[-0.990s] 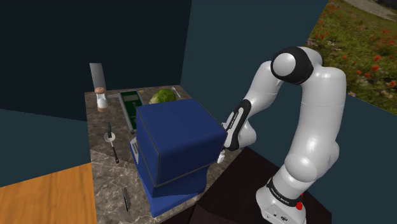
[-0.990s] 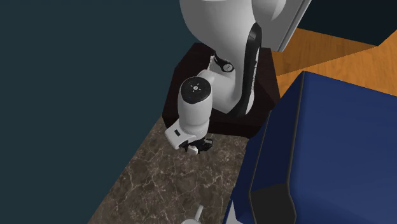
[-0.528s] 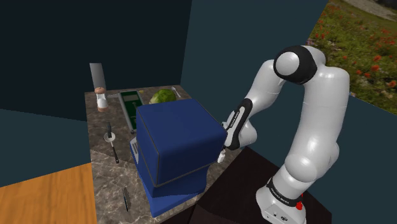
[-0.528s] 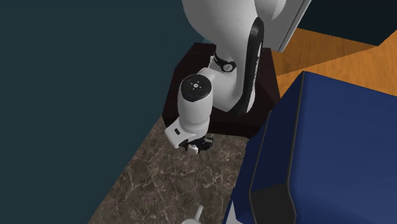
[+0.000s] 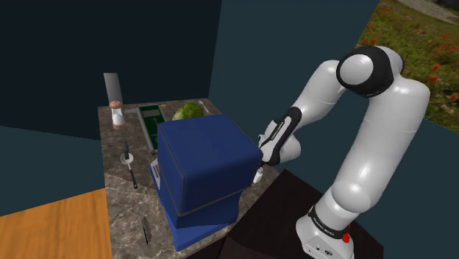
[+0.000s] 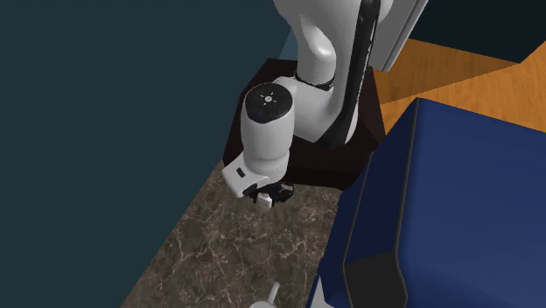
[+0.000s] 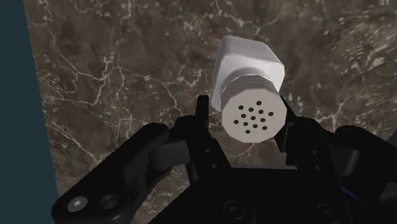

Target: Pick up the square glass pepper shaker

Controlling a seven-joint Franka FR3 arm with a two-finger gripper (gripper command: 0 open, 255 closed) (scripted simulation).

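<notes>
Clasping the pepper shaker (image 7: 249, 67) by its body, the gripper (image 7: 245, 109) held it lengthwise between its fingers, base toward the marble counter (image 7: 127, 63).

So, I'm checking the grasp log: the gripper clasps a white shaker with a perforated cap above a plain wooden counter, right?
Not wooden: the wrist view shows the counter as dark brown stone with white veins. The rest holds: the gripper clasps the white shaker by its body.
</notes>
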